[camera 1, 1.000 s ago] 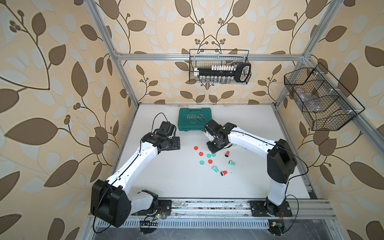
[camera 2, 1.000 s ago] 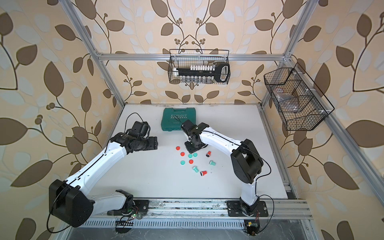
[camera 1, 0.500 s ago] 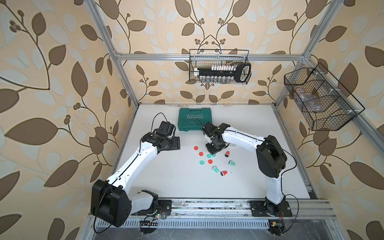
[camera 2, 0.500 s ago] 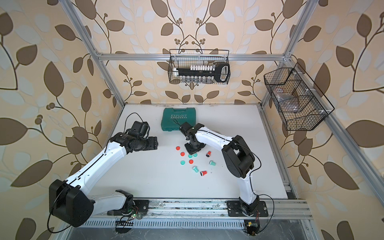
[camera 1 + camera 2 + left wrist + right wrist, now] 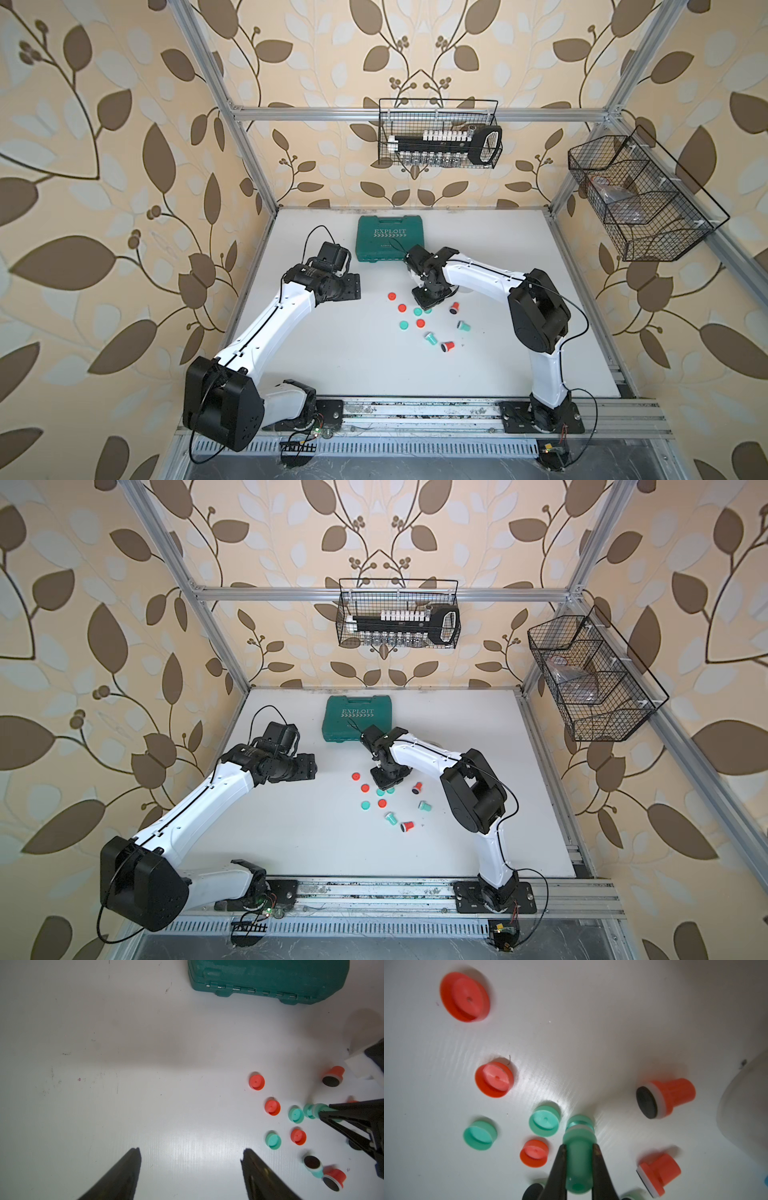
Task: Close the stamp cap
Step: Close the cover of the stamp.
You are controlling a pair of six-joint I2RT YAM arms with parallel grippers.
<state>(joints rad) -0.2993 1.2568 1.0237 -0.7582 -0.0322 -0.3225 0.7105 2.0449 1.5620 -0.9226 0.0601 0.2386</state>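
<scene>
The white table [image 5: 332,365] carries a dark green moulded plastic tool case [image 5: 388,244] at its far side. In front of the case's right end, the right arm [image 5: 478,276] stretches its white forearm toward the case with the wrist bent down at the table. The right gripper [image 5: 579,1148] is clamped on the stem of a teal plastic stamp [image 5: 579,1164] — a small round peg with a wider collar and a pale band near its stamping end. Its long axis stands close to upright, stamping end down, set into a teal round cap [image 5: 579,1121] on the table; whether it is fully seated I cannot tell. Just in front of the case's left corner, the left gripper [image 5: 191,1149] hangs over bare table, jaws wide apart and empty. Loose red caps [image 5: 402,308], loose teal caps [image 5: 403,325] and uncapped stamps [image 5: 447,345] lie scattered in front of the case — all close around the held stamp.
</scene>
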